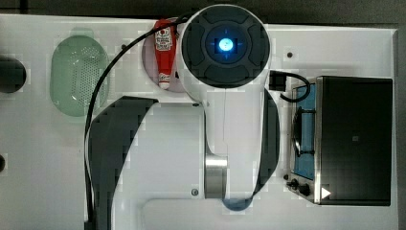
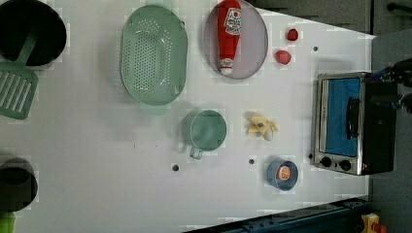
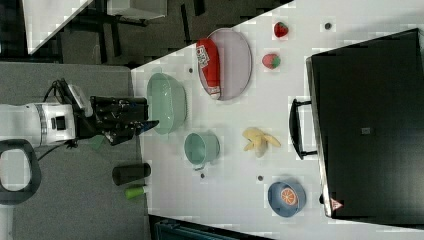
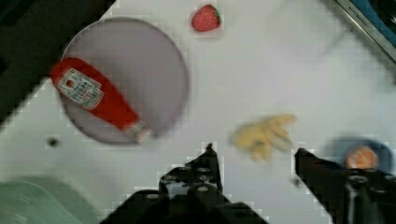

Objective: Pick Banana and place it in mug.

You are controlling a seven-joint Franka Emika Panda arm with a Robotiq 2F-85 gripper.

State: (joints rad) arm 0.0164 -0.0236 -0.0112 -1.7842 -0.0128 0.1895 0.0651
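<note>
1. Hand [image 4: 254, 151] is hanging above the desk [image 2: 97, 160] with its two fingers [image 4: 205, 163] spread wide, gripping nothing; in the right view the hand [image 3: 142, 125] is sitting off the desk's edge, near the colander.
2. Banana [image 2: 261, 126] is lying on the bare desk, between the mug [image 2: 208, 130] and the toaster oven [image 2: 347, 124] in the left view, apart from both.
3. In the wrist view the Banana [image 4: 264, 135] is showing just past the gap between the fingertips, not touched.
4. Mug is standing upright just below the pale green colander [image 2: 154, 53] in the left view, nothing visible inside it.
5. Ketchup bottle [image 2: 228, 34] is lying on a grey plate [image 2: 257, 43]; two red strawberries [image 2: 283, 57] are sitting beside the plate.
6. Blue bowl [image 2: 282, 174] is holding an orange slice, near the oven's knobs.
7. Green spatula [image 2: 17, 82] is resting at the left view's left edge.
</note>
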